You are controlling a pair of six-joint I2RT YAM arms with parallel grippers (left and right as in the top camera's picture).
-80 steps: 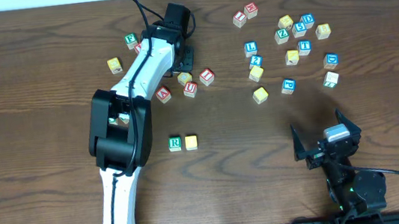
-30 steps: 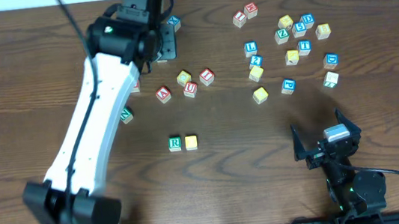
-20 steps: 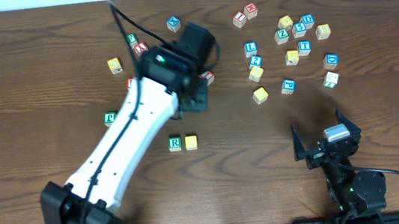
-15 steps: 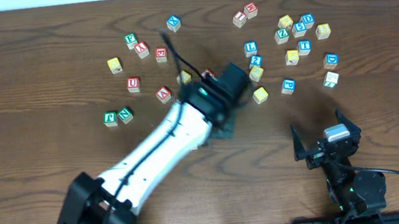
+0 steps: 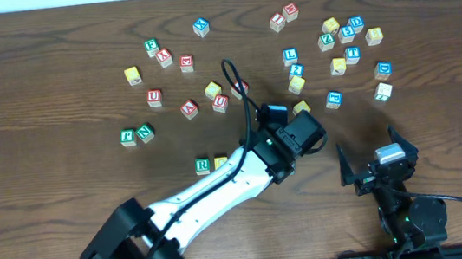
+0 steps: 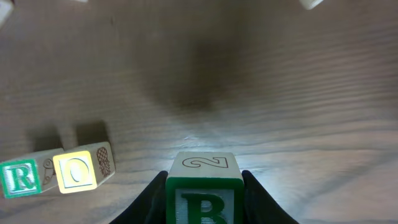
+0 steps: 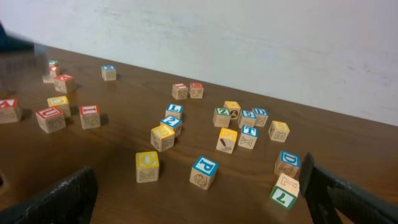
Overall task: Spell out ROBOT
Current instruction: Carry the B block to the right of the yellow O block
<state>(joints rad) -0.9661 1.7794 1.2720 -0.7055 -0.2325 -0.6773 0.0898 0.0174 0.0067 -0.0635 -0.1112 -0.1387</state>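
A green R block (image 5: 203, 165) and a yellow O block (image 5: 221, 162) stand side by side at the table's middle. They also show at the lower left of the left wrist view: the R block (image 6: 22, 177) and the O block (image 6: 78, 169). My left gripper (image 5: 286, 141) hovers to the right of them. In the left wrist view it (image 6: 204, 202) is shut on a green B block (image 6: 204, 186). A blue T block (image 5: 351, 54) lies at the back right. My right gripper (image 5: 375, 170) is open and empty near the front right, also in the right wrist view (image 7: 202, 202).
Several loose letter blocks lie at the back left (image 5: 153, 96) and back right (image 5: 332, 42). A yellow block (image 5: 301, 107) sits just behind my left wrist. In the right wrist view a yellow O block (image 7: 147, 167), a blue P block (image 7: 204, 172) and a green 7 block (image 7: 283, 193) lie ahead.
My left arm has swung from the back left across to the middle, right of the R and O blocks, higher and nearer the front. The right arm has not moved.
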